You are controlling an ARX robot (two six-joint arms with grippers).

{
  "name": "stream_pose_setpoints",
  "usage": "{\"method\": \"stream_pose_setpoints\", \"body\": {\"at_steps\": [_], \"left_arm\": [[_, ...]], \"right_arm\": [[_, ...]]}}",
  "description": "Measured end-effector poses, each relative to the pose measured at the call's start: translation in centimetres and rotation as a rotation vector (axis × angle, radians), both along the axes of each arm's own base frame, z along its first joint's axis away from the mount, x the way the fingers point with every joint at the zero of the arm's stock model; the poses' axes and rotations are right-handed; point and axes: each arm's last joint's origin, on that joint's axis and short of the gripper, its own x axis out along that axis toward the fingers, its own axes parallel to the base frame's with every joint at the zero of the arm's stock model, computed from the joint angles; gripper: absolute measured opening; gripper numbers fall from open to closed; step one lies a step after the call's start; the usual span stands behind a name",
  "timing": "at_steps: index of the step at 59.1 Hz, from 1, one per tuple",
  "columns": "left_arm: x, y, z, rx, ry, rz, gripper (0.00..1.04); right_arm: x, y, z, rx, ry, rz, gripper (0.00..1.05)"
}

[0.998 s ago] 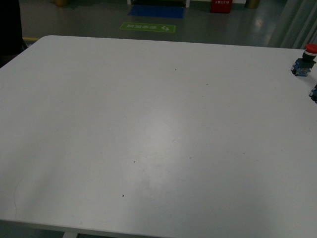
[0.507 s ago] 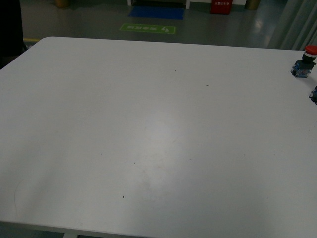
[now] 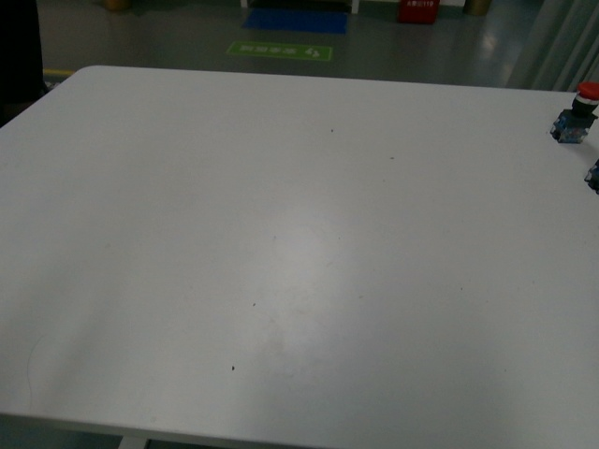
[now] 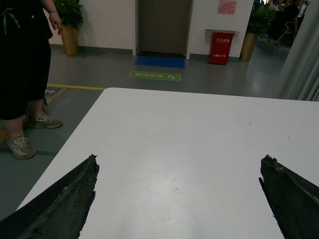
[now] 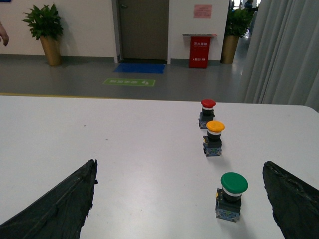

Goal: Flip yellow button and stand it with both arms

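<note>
Right wrist view: yellow button (image 5: 215, 137) upright, apart from neighbours.

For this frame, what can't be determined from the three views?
- Yellow button: absent from the front view, past its right edge; only a cut-off sliver shows there.
- Green button: right wrist view only.
- Left end effector and right end effector: only finger tips show, arms out of frame.

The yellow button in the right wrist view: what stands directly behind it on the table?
Behind the yellow button stands the red button, upright on the white table, apart from it. Its lower body is partly covered by the yellow cap.
</note>
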Motion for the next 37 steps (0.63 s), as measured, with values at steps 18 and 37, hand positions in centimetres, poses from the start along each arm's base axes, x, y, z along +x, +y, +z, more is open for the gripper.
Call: {"method": "stream_pose_setpoints", "body": {"at_steps": [18,37], "left_arm": [[0.0,0.0,0.0,0.0,0.0,0.0,0.98],[0.0,0.0,0.0,0.0,0.0,0.0,0.98]], "right_arm": [[0.0,0.0,0.0,0.0,0.0,0.0,0.97],[0.0,0.0,0.0,0.0,0.0,0.0,0.97]]}}
